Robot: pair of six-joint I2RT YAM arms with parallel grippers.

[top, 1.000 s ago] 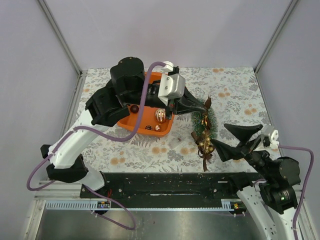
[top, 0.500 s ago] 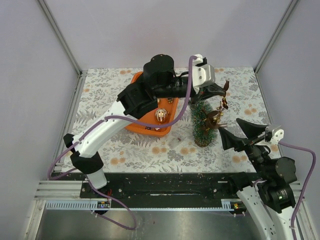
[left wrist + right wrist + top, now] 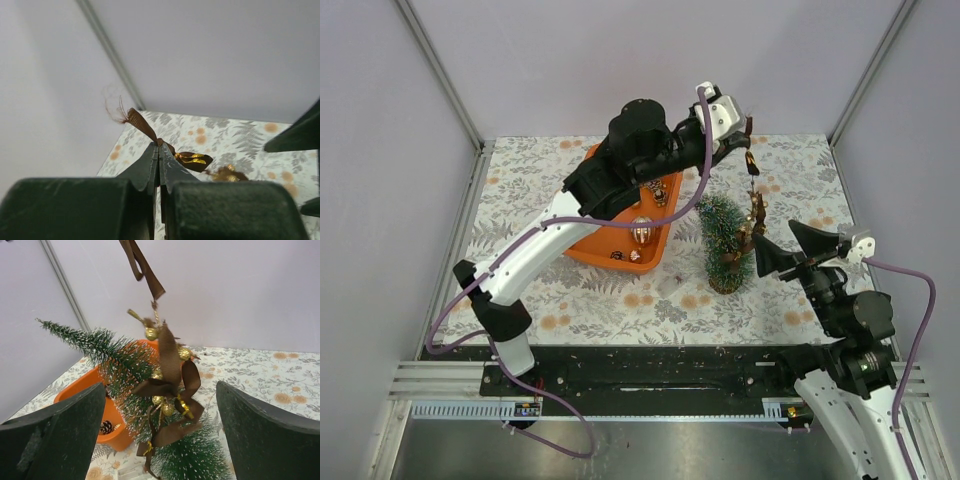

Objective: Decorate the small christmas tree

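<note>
The small christmas tree [image 3: 724,243] stands upright on its round brown base, right of the orange tub [image 3: 602,240]; the right wrist view shows its frosted branches [image 3: 122,365] leaning left. My left gripper [image 3: 739,136] is high above the tree, shut on the end of a brown ribbon [image 3: 141,124]. From that ribbon a garland of brown bows and gold beads [image 3: 171,377] hangs down the tree's right side [image 3: 756,208]. My right gripper [image 3: 782,248] stands wide open just right of the tree, level with its lower half, with nothing between its fingers [image 3: 55,432].
The orange tub [image 3: 79,386] behind the tree holds a striped bauble [image 3: 641,231] and a pine cone [image 3: 106,427]. The floral tablecloth [image 3: 790,170] ends at the enclosure's white walls and metal posts. A black rail [image 3: 650,372] runs along the near edge.
The tree still stands upright. My left gripper has moved sideways and pulled the ribbon garland toward the back. My right gripper has opened wider and shifted beside the tree.
</note>
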